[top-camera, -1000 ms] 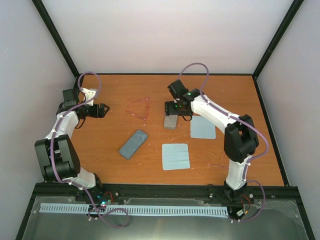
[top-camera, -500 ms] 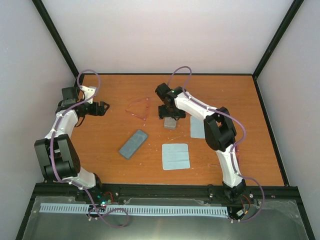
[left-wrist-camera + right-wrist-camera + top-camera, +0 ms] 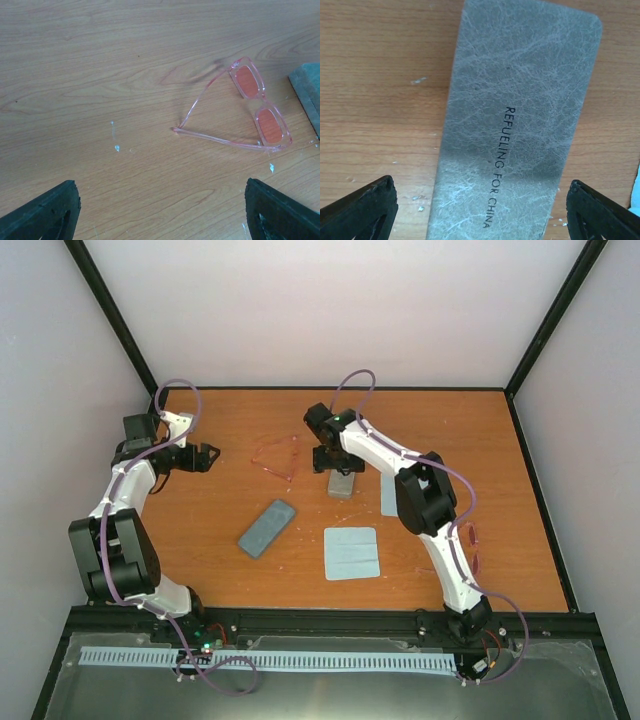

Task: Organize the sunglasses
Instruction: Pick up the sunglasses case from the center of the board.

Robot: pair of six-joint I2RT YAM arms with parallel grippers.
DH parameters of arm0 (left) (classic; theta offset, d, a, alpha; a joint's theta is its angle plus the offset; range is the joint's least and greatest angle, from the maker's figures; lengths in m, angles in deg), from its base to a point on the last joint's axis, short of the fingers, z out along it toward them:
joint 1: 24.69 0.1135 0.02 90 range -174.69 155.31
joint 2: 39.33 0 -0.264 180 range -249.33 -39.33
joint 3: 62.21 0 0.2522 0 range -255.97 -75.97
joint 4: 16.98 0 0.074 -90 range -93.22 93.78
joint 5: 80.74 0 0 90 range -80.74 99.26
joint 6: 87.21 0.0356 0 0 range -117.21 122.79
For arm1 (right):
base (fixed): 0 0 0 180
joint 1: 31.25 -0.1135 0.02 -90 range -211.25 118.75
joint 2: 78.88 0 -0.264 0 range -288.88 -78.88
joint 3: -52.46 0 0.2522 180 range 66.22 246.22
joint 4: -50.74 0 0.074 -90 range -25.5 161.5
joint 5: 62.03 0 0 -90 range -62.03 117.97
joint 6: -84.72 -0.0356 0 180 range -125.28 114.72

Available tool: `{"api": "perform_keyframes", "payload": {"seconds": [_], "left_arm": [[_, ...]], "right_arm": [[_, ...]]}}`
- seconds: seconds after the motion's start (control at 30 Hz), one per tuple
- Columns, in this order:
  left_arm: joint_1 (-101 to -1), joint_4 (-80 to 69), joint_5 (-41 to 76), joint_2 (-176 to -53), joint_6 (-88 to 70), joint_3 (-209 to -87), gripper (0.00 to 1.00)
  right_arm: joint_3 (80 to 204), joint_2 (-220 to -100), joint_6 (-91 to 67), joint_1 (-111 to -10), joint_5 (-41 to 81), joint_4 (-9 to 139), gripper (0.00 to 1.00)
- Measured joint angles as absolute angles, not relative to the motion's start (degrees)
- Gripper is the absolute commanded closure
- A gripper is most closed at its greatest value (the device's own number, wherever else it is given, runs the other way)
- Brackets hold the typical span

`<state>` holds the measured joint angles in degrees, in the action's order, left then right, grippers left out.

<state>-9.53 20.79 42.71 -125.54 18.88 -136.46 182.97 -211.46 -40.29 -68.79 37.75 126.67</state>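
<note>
Left tool wide, empty, above woodgrain worktop. Sunglasses lie flat on worktop between both tools: thin see-through pink frame, red rectangular lenses, arms meeting in a triangle. Right tool wide, over grey leather-grain oblong case, not gripping. Versus a second ago: right elbow swung left, sunglasses unmoved.

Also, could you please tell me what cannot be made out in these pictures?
Grey case: right wrist view, one end cut off by the bottom edge; top view, partly under the right gripper.
Far cloth: top view, largely hidden by the right arm.
Sunglasses: top view, lenses too faint to see.
</note>
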Motion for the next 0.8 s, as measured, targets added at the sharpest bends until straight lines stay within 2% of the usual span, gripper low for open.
{"api": "perform_keyframes", "payload": {"seconds": [0.27, 0.47, 0.6, 0.8], "left_arm": [[-9.5, 20.8, 43.6, -125.6, 19.3, -136.5, 0.11], [-9.5, 20.8, 44.0, -126.4, 19.5, -136.5, 0.11], [-9.5, 20.7, 44.4, -127.1, 19.5, -136.5, 0.11], [-9.5, 20.7, 44.5, -128.4, 19.6, -136.5, 0.12]], "right_arm": [[183.8, -213.4, -41.4, -68.4, 39.0, 129.0, 0.11], [183.8, -213.5, -42.0, -67.5, 38.8, 129.0, 0.19], [183.4, -213.5, -42.4, -66.9, 38.2, 128.2, 0.31], [183.1, -213.5, -42.6, -66.8, 38.0, 128.0, 0.37]]}}
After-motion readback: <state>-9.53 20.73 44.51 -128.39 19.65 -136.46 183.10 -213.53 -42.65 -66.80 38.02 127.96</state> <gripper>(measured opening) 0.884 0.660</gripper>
